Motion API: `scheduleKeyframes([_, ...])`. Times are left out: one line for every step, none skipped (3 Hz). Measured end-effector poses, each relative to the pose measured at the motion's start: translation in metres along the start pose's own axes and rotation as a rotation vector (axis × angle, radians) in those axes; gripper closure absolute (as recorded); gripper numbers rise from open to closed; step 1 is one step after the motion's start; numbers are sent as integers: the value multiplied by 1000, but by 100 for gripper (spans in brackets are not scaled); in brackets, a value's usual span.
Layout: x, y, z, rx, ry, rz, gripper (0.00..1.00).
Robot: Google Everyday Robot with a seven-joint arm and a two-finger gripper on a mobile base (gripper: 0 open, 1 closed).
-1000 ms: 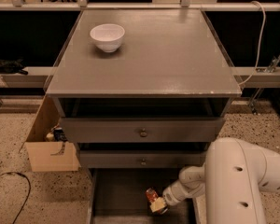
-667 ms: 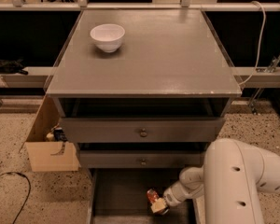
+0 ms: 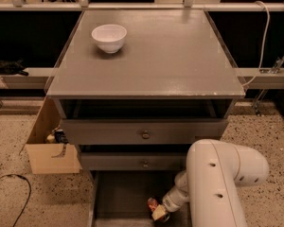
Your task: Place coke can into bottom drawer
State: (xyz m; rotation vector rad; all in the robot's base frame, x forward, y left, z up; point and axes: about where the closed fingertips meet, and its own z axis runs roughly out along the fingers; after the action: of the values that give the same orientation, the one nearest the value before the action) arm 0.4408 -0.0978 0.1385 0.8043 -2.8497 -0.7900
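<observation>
Your gripper (image 3: 159,213) is down inside the bottom drawer (image 3: 118,195), which stands pulled out below the front edge of the bench (image 3: 151,65), right of that edge's middle. The coke can (image 3: 152,204) sits right at the gripper's tip, tilted, over the drawer's dark floor near its right wall; the tool grasps it. The white arm (image 3: 222,183) reaches in from beyond the bench's front right corner. A white bowl (image 3: 109,37) rests near the bench's back left corner.
</observation>
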Motion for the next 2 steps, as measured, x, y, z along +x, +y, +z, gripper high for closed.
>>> scheduleKeyframes([0, 0, 0, 0, 1, 0, 100])
scheduleKeyframes([0, 0, 0, 0, 1, 0, 77])
